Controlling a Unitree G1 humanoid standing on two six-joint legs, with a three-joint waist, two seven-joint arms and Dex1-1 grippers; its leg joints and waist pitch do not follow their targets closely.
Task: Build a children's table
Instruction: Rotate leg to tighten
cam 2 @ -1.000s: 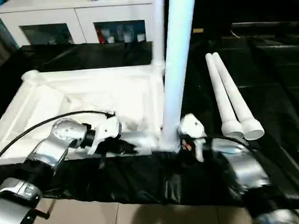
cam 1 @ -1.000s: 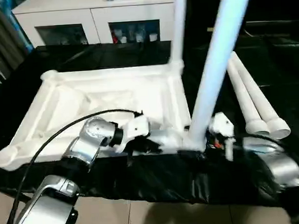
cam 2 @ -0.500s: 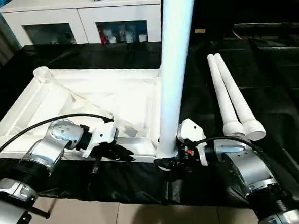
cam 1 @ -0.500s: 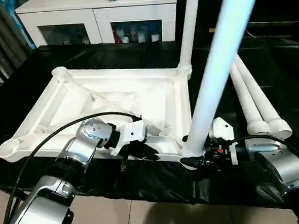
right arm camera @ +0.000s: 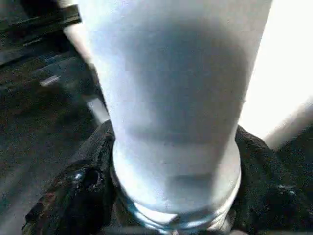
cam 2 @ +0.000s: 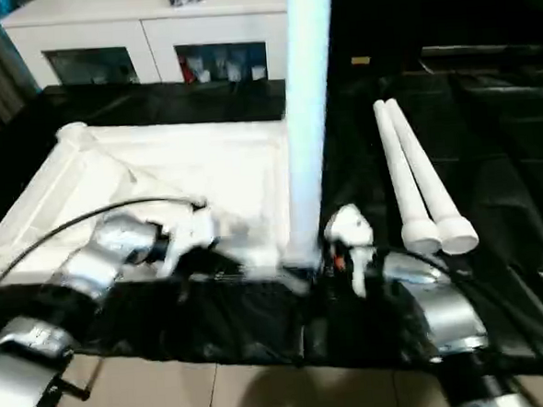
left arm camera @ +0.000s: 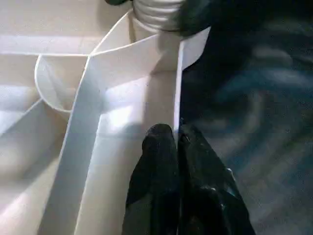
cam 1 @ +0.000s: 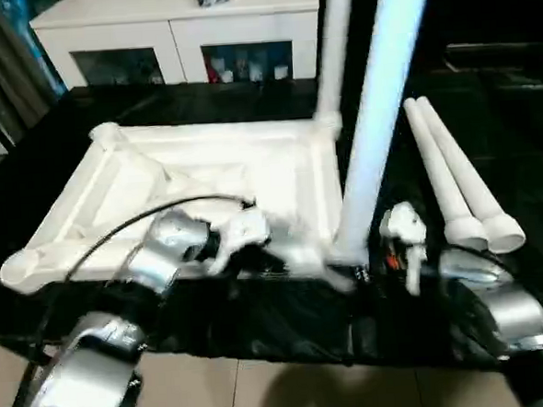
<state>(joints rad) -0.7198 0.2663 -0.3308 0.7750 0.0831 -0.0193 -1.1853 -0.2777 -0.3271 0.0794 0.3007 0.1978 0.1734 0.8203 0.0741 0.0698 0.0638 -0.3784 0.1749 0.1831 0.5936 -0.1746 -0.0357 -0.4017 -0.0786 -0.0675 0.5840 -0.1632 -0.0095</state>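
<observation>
The children's table top (cam 1: 195,167) lies upside down on a black cloth, ribs upward. One white leg (cam 1: 335,43) stands in its far right corner socket. A second leg (cam 1: 377,114) stands in the near right socket. My right gripper (cam 1: 359,274) is at that leg's foot, and its black fingers (right arm camera: 73,191) press on both sides of the tube (right arm camera: 176,112). My left gripper (left arm camera: 176,134) is shut on the thin near rim wall (left arm camera: 177,88) of the top, a little left of that socket. Two more legs (cam 1: 455,183) lie side by side on the cloth to the right.
A white cabinet with glass doors (cam 1: 178,34) stands behind the work. The black cloth (cam 1: 260,324) hangs over the near edge, with pale floor (cam 1: 265,398) below. A black cable (cam 1: 99,246) arcs over my left forearm.
The whole picture has shaken and shifted with the camera. My right gripper's fingers have drawn in around the near leg's foot. The left gripper keeps its hold on the rim.
</observation>
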